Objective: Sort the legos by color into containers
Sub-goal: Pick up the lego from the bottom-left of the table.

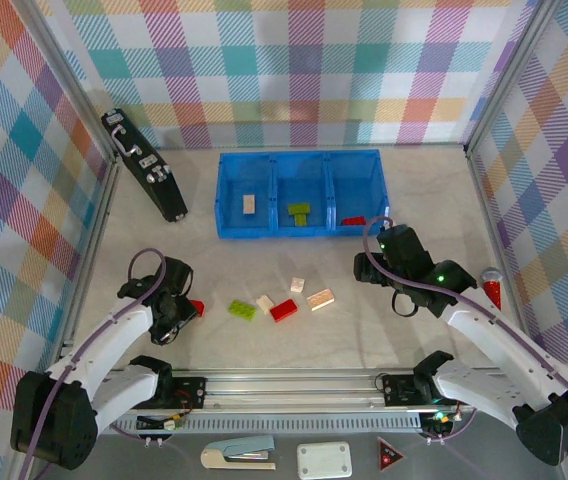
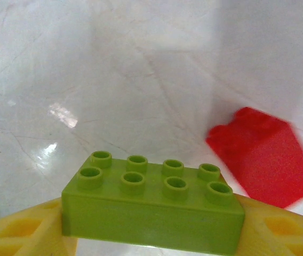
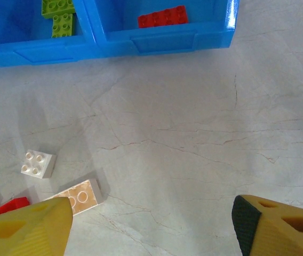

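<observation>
Legos: one lime 2x4 [image 2: 151, 205] is clamped in the left gripper [image 2: 151, 230]. The jaws press on its two short ends, so its long axis runs finger to finger, studs up. It's well off the blue tray [image 1: 222, 200], out past the front-left corner. A red piece [image 2: 263, 157] lies just beside it, edges blurred.

In the tray:
- left compartment: cream brick [image 1: 249, 204], long axis roughly front-to-back
- middle: lime pair [image 3: 60, 16], one crossing the other
- right: red long brick [image 3: 163, 16], long axis along the tray's front wall

Loose on the bench [image 1: 414, 200], in front of the tray's middle compartment, all lying skewed to the tray:
- lime loose brick [image 1: 242, 309]
- cream loose brick [image 1: 265, 303]
- red loose brick [image 1: 284, 310]
- white 2x2 [image 3: 38, 163]
- tan brick [image 3: 79, 196]

Right gripper [image 3: 151, 229]: jaws spread wide, nothing between them, hovering just off the tray's front-right corner.

Red triangle sign [image 1: 391, 455], well clear of the tray on the near side: marking too small to read.
</observation>
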You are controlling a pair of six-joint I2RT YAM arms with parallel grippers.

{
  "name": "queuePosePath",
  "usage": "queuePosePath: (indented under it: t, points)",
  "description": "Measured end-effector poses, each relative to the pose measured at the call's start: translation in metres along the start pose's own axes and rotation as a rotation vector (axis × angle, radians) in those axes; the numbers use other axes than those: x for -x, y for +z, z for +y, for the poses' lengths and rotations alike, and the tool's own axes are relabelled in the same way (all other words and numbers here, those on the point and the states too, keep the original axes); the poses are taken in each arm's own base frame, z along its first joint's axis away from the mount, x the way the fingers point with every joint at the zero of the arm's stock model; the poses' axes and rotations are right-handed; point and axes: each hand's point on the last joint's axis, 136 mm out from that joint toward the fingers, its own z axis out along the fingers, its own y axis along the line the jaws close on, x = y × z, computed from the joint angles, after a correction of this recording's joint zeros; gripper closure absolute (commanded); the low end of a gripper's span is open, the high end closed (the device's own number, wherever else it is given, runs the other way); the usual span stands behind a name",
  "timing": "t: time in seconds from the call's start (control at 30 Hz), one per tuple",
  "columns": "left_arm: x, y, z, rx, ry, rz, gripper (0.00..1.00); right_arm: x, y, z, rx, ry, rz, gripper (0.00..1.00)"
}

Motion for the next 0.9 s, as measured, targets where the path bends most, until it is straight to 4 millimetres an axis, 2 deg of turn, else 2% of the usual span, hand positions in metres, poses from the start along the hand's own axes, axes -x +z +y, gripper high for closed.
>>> queuePosePath:
  t: [0.2,0.33,0.7,0.9]
  points:
    - [0.016,-0.032,-0.033,-0.114,0.089,-0.032,0.37,-0.001,-0.001,-0.001,-0.001,0.006,0.002,0.20]
    - [0.018,-0.045,-0.053,-0.179,0.186,-0.013,0.37,-0.002,-0.001,-0.002,-0.003,0.006,0.005,0.20]
    - [0.014,-0.059,-0.106,-0.325,0.479,0.076,0.35,-0.007,0.004,-0.005,-0.030,-0.004,0.035,0.20]
    - [0.023,-0.060,-0.138,-0.377,0.606,0.081,0.36,-0.009,0.006,-0.007,-0.053,-0.012,0.060,0.20]
